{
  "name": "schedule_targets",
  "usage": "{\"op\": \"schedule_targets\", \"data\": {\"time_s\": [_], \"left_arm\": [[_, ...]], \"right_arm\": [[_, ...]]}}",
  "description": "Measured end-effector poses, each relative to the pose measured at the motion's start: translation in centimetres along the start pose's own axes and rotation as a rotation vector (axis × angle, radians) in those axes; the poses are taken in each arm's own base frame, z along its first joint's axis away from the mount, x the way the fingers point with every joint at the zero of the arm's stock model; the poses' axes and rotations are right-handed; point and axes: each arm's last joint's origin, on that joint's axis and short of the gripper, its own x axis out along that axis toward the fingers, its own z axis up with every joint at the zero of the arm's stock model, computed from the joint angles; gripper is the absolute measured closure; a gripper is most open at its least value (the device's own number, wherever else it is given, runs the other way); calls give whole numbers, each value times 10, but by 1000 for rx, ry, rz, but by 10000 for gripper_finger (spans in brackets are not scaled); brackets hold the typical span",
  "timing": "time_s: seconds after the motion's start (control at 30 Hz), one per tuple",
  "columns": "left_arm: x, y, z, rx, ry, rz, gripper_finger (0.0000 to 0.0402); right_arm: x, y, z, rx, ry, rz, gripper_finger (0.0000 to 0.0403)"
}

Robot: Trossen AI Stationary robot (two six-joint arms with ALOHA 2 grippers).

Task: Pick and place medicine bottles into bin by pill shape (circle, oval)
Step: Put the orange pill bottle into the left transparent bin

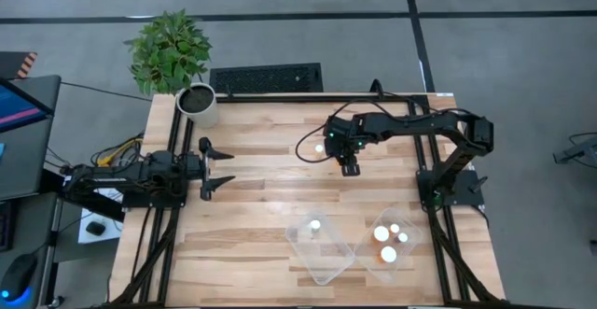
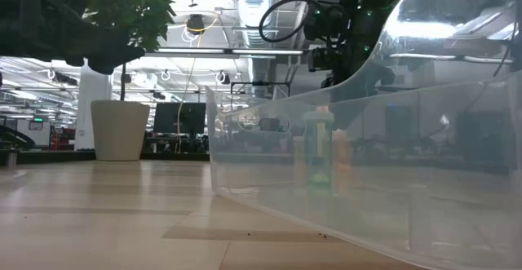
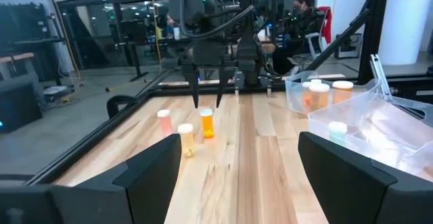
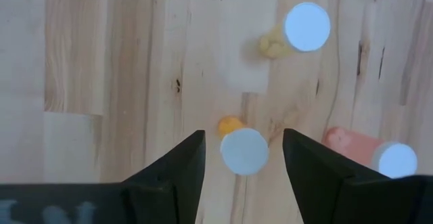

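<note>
Three medicine bottles stand upright on the wood at mid-table: an orange one (image 3: 207,124), a yellowish one (image 3: 185,140) and a pinkish one (image 3: 164,122), all white-capped. My right gripper (image 3: 208,102) hangs open, pointing down, just above the orange bottle. Its cap (image 4: 244,151) shows between and below the fingers without touching them. The other two caps (image 4: 307,26) (image 4: 396,160) lie farther off. My left gripper (image 1: 229,168) waits open and level at the table's left side.
Two clear bins sit near the front right. The left bin (image 1: 297,237) holds one bottle (image 1: 315,224); the right bin (image 1: 410,258) holds several (image 1: 395,228). A white plant pot (image 1: 198,104) stands at the far left corner, with a keyboard (image 1: 266,77) behind the table.
</note>
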Motion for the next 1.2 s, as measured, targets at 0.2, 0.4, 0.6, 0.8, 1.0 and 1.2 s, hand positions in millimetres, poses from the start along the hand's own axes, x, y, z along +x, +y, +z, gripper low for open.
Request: {"op": "schedule_targets", "data": {"time_s": [0.2, 0.4, 0.6, 0.8, 1.0, 1.2], "left_arm": [[0, 0, 0, 9, 1, -1, 109], [0, 0, 0, 11, 1, -1, 109], [0, 0, 0, 12, 1, -2, 109], [0, 0, 0, 12, 2, -2, 109], [0, 0, -1, 12, 4, -3, 109], [0, 0, -1, 12, 8, -2, 109]], "right_arm": [[0, 0, 0, 0, 4, 2, 202], [0, -2, -1, 8, 5, -2, 202], [0, -2, -1, 8, 5, -2, 204], [8, -4, -3, 15, 31, 6, 204], [27, -6, -3, 17, 95, 5, 204], [29, -7, -2, -1, 94, 3, 205]]}}
